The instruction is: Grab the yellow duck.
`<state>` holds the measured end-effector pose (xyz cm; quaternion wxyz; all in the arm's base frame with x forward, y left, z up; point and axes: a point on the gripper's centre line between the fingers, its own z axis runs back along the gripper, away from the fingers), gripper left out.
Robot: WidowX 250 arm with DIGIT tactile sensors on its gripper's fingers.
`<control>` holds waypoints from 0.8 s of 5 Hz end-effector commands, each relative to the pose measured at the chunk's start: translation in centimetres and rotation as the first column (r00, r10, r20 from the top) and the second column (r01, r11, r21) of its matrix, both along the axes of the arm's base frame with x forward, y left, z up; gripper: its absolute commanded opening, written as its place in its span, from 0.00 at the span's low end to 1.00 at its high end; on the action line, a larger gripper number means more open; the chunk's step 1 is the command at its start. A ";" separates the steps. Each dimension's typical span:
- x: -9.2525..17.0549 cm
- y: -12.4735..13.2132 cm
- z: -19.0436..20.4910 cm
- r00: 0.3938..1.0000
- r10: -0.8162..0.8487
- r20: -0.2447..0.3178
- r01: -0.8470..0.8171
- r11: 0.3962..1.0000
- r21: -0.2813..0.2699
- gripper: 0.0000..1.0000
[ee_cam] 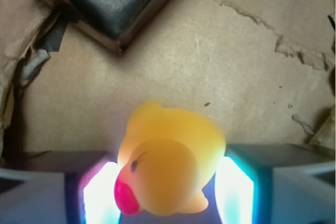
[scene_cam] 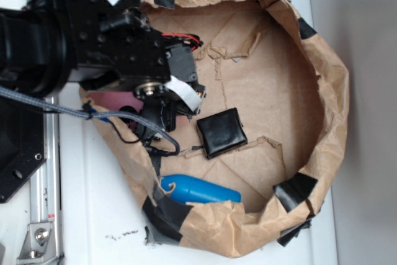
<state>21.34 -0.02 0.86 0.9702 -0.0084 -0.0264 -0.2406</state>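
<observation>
Two glowing finger pads of my gripper press against either side of the small rounded bright-yellow rubber duck, so I am clamped on it; the toy sits between them with its red-pink beak pointing toward the lower left of my wrist view and one dark eye showing. Just beyond the duck lies bare, creased brown paper flooring. Farther off, at the upper left of that view, is a corner of the black square pouch. From the exterior view my black arm reaches over the left rim of the round brown paper enclosure patched with black tape, hiding the duck beneath it. The blue elongated bottle lies near the enclosure's lower wall, apart from the pouch.
</observation>
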 end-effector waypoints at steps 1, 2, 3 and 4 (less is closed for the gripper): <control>-0.3 -1.1 0.4 0.998 -0.049 0.025 0.049 0.999 0.000 0.00; -0.2 -1.2 0.5 0.998 -0.058 0.034 0.059 0.998 -0.013 0.00; -0.2 -1.2 0.8 0.997 -0.064 0.052 0.065 0.998 -0.020 0.00; -0.1 -0.8 1.3 0.996 -0.051 0.068 0.053 0.998 -0.035 0.00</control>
